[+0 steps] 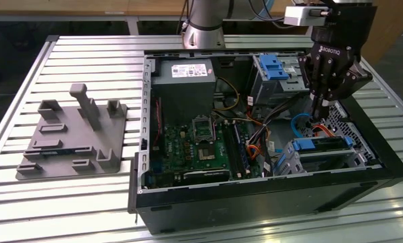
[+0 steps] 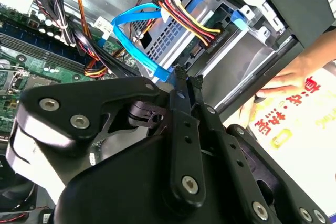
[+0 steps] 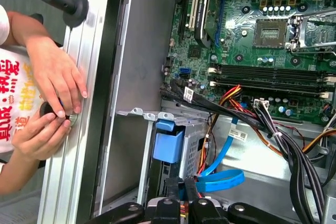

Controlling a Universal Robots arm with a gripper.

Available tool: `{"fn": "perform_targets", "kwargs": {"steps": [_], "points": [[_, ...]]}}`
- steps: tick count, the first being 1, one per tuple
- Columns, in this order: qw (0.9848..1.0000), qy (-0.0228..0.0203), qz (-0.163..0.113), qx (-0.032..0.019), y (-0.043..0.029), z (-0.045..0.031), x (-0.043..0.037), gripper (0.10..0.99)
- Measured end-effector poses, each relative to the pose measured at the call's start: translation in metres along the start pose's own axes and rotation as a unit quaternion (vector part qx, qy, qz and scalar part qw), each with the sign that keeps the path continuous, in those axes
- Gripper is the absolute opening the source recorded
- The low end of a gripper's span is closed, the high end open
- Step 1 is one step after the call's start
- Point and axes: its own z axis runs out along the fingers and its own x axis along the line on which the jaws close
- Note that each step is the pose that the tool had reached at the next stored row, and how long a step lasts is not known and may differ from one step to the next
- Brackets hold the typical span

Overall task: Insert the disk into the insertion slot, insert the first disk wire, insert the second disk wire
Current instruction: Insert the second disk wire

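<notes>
Writing: we see a white label on the power supply (image 1: pixel 183 71) and red characters on a person's white shirt by their hands (image 3: pixel 52 85); we do not read them off.
Case: the open computer case (image 1: pixel 147 152) on the slatted table (image 1: pixel 86 50) holds the motherboard (image 1: pixel 194 147), the power supply and the drive bays.
Insertion slot: the insertion slot (image 1: pixel 292 164) sits at the case's corner on the exterior view's right.
Disk: we see the disk (image 1: pixel 322 144) seated in that slot, its blue carrier showing.
Wires: a flat blue cable (image 2: pixel 139 38) and a red-yellow-black bundle (image 2: pixel 189 17) reach the cage.
Gripper: the gripper (image 1: pixel 317 119) hangs just behind the disk; in the second wrist view we see its fingers (image 2: pixel 181 85) pressed together, clenched at the blue cable's end.
Fixture: a grey fixture (image 1: pixel 73 136) lies beside the case.
</notes>
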Motion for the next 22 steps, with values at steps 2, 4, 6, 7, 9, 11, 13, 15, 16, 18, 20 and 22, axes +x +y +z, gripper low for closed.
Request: {"fn": "perform_targets", "kwargs": {"steps": [2,4,6,7,9,11,13,15,16,18,20,22], "points": [[1.0000,0.0000,0.000,-0.0002,0.0000,0.0000,0.0000,0.161],[1.0000,0.0000,0.000,-0.0002,0.0000,0.0001,0.0000,0.161],[1.0000,0.0000,0.000,-0.0002,-0.0001,0.0001,-0.0001,0.161],[1.0000,0.0000,0.000,-0.0002,-0.0001,0.0001,-0.0001,0.161],[1.0000,-0.0026,0.000,0.0001,0.0000,0.0006,0.0004,0.161],[1.0000,-0.0084,0.001,0.0009,0.0002,0.0008,0.0019,0.161],[0.9999,-0.0151,0.001,0.0015,0.0003,0.0004,0.0028,0.161],[0.9997,-0.0230,0.003,0.0021,0.0004,-0.0002,0.0033,0.161],[0.9997,-0.0256,0.004,0.0018,0.0003,-0.0004,0.0034,0.161],[0.9996,-0.0282,0.010,-0.0002,0.0003,-0.0005,0.0034,0.161],[0.9994,-0.0295,0.019,-0.0039,0.0004,-0.0006,0.0034,0.161],[0.9989,-0.0326,0.034,-0.0093,0.0004,-0.0006,0.0034,0.161]]}}
